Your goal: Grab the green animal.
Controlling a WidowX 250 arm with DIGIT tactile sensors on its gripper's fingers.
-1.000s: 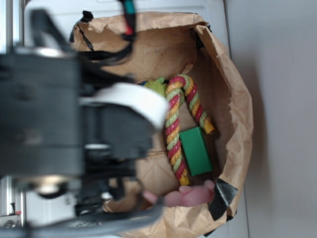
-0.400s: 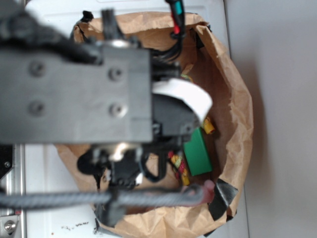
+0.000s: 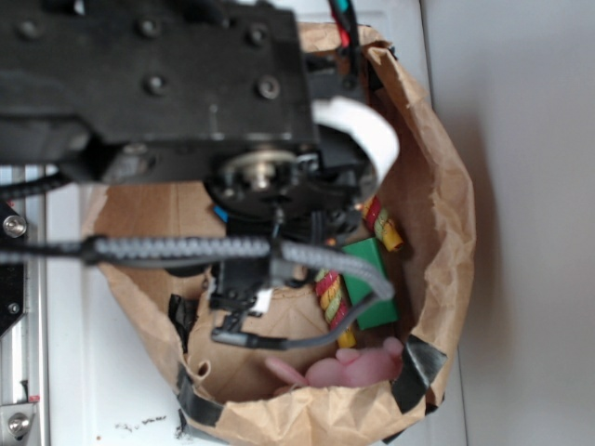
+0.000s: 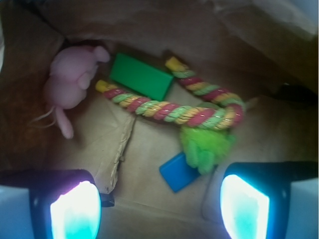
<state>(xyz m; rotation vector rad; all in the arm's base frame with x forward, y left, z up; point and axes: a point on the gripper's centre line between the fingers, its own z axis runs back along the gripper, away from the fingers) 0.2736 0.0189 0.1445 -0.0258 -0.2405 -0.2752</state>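
In the wrist view the green animal, a fuzzy lime plush, lies on the floor of the paper bag, partly on a blue block and touching the twisted rope. My gripper hangs open above the bag floor, nothing between its glowing pads. The plush sits ahead of the jaws, close to the right pad. In the exterior view the arm hides the green animal.
A flat dark-green block and a pink plush lie farther in. The bag's brown walls ring everything closely. In the exterior view the dark-green block, rope and pink plush show beside the arm.
The arm has swung across the bag and over its middle. It now covers the green animal and most of the rope, which showed a second ago.
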